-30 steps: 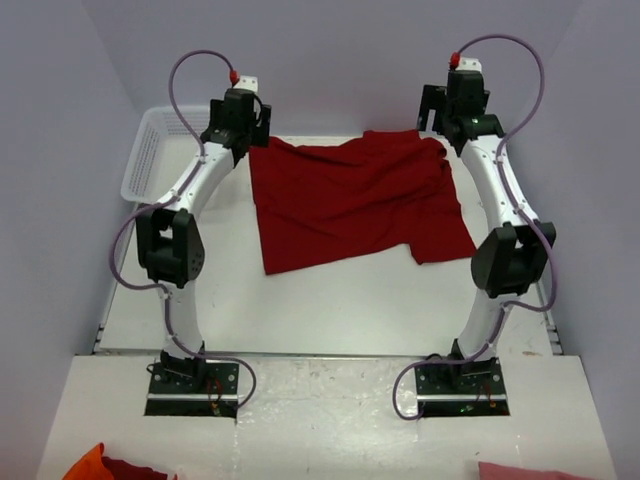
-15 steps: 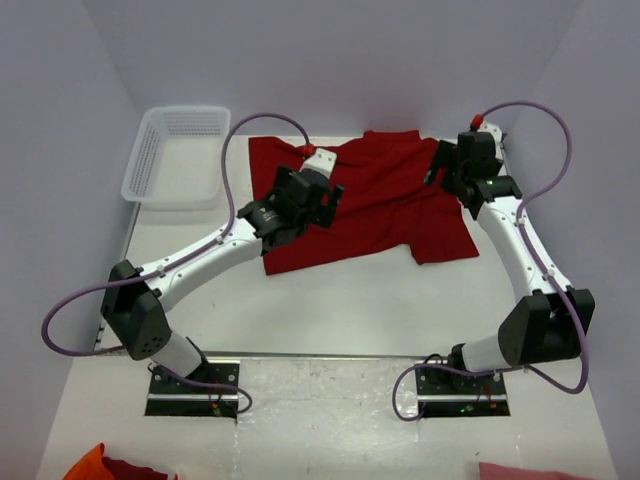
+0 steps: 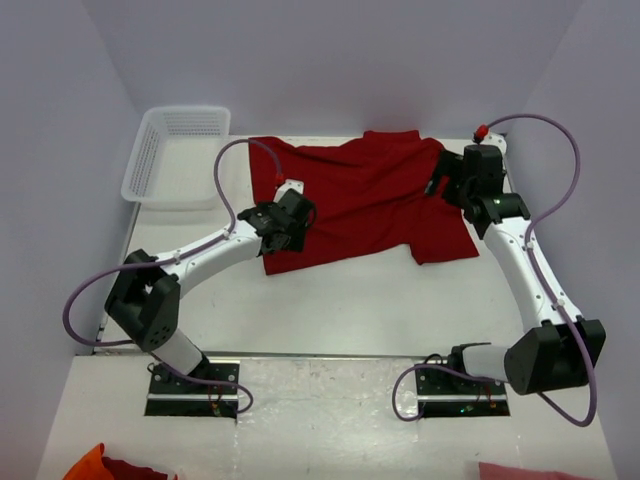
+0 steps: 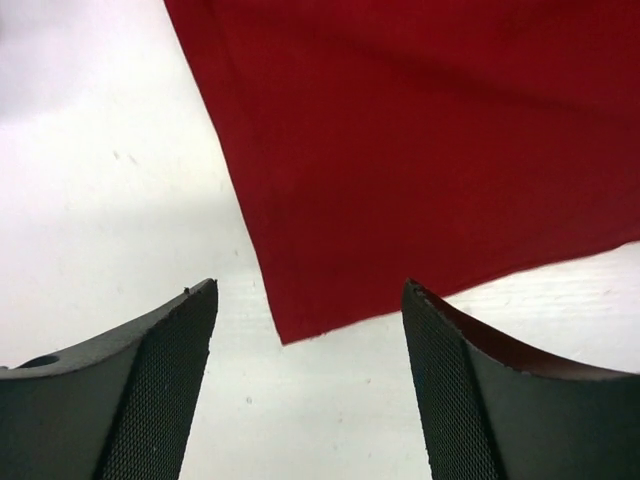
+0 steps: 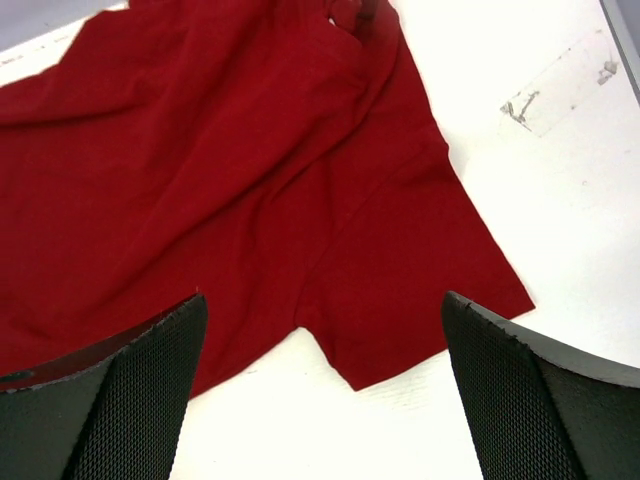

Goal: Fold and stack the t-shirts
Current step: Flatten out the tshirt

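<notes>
Top external view: a plain dark red short-sleeved cloth t-shirt [image 3: 365, 195] is seen lying open and somewhat rumpled on the far half of the white worktop [image 3: 350, 300], just beside a white plastic mesh basket [image 3: 150, 150] at the far left. No fold has been made in it and no stack is to be seen, so the task is judged to be at its very start, with all folding and stacking left. The left hand [image 3: 290, 215] is placed low over the shirt's near left corner, and the right hand [image 3: 445, 182] over its right side, by the sleeve.

Left wrist view: the left hand [image 4: 308, 292] is shown with its fingers [image 4: 160, 390] set wide apart. Nothing is held between them. The shirt's near corner [image 4: 290, 335] lies flat on the worktop [image 4: 100, 200] in the gap ahead, and no contact with the cloth can be made out.

Right wrist view: the right hand [image 5: 322, 300] is likewise spread wide and empty. Between and beyond its fingers [image 5: 520, 400] the red sleeve [image 5: 420, 290] and the body of the shirt [image 5: 230, 170] are seen lying flat; the cloth is not gripped. A grasp of the corner and the sleeve is judged to be what comes next.
</notes>
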Controlling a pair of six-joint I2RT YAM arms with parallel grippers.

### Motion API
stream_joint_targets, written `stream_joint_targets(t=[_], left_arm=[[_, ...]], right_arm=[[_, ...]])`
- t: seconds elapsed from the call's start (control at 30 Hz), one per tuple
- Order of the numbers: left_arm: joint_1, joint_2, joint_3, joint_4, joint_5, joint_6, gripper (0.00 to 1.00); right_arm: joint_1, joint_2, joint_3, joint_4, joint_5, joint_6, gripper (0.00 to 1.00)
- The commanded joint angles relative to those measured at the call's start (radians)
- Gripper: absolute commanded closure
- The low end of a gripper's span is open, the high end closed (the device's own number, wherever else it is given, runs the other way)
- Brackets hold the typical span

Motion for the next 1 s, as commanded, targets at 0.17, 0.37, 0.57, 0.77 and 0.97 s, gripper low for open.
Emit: stream_joint_targets(t=[0.17, 0.37, 0.57, 0.77, 0.97], left_arm=[[0.068, -0.036, -0.118, -0.047, 0.152, -0.097, 0.29], [0.068, -0.046, -0.216, 0.027, 0.23, -0.086, 0.34], [0.071, 0.002, -0.222, 0.056, 0.251, -0.072, 0.34], [0.072, 0.053, -0.201, 0.076, 0.256, -0.057, 0.37], [0.086, 0.074, -0.209, 0.076, 0.251, -0.058, 0.42]], right_arm=[[0.003, -0.052, -0.035, 0.038, -0.021, -0.001, 0.01], [0.003, -0.072, -0.065, 0.061, -0.047, 0.005, 0.01], [0.003, -0.083, -0.064, 0.056, -0.045, -0.001, 0.01], [0.003, -0.095, -0.078, 0.07, -0.048, -0.006, 0.01], [0.005, -0.104, -0.084, 0.082, -0.045, -0.007, 0.01]])
